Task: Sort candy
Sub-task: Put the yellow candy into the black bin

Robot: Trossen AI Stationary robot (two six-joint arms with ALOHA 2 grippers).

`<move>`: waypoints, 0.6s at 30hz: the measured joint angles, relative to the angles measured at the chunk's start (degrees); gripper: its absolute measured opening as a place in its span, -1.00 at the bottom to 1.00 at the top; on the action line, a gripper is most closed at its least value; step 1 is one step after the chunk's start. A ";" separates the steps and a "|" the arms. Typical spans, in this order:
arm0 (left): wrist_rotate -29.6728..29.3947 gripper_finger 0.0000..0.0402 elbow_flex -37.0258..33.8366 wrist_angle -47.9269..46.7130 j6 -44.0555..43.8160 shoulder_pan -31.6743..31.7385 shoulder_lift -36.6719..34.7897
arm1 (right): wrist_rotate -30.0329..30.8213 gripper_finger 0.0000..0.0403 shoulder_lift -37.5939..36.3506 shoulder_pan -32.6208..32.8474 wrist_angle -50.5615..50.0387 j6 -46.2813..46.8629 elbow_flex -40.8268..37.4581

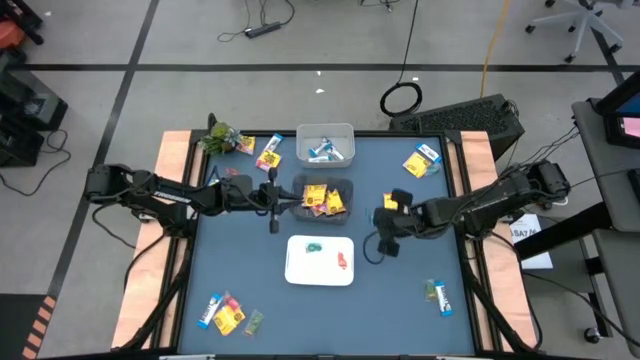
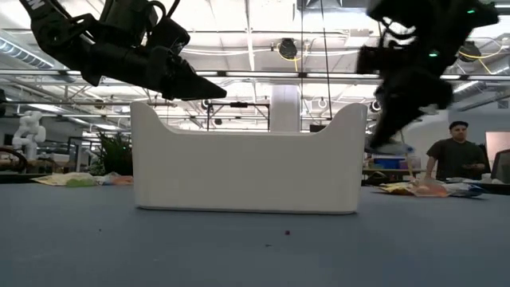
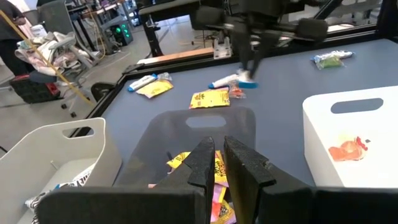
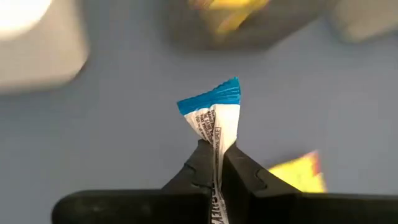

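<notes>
Right gripper [image 4: 213, 163]: clamped on blue-and-white bar [image 4: 214, 121].
Bar: pinched between the fingertips, long axis running straight out past them.

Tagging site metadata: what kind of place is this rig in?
Likely an open robotics lab or workshop. The low view shows exposed ceiling trusses and a person at a bench behind the table; the high view shows a rolling office chair and floor cables.
</notes>
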 joint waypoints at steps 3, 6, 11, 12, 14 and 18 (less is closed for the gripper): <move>-0.04 -0.78 0.00 -0.02 -0.02 0.02 0.00 | 1.45 -0.96 0.00 -4.25 6.46 -3.72 0.13; -0.06 -0.78 0.00 0.00 -0.04 0.02 0.00 | 1.42 -0.96 0.10 -9.38 15.92 -8.22 0.15; -0.06 -0.78 0.00 0.05 -0.07 0.01 0.00 | -0.90 -0.96 0.17 -19.29 29.96 -12.69 0.37; -0.06 -0.78 0.00 0.19 -0.05 0.01 0.00 | -2.70 -0.96 0.21 -21.40 30.90 -13.22 0.87; -0.06 -0.78 0.00 0.58 -0.07 0.02 0.00 | -5.23 -0.96 1.20 -25.36 31.64 -14.11 2.68; -0.06 -0.78 0.00 1.31 -0.09 0.02 0.00 | -7.19 -0.97 5.77 -32.13 31.61 -16.77 7.89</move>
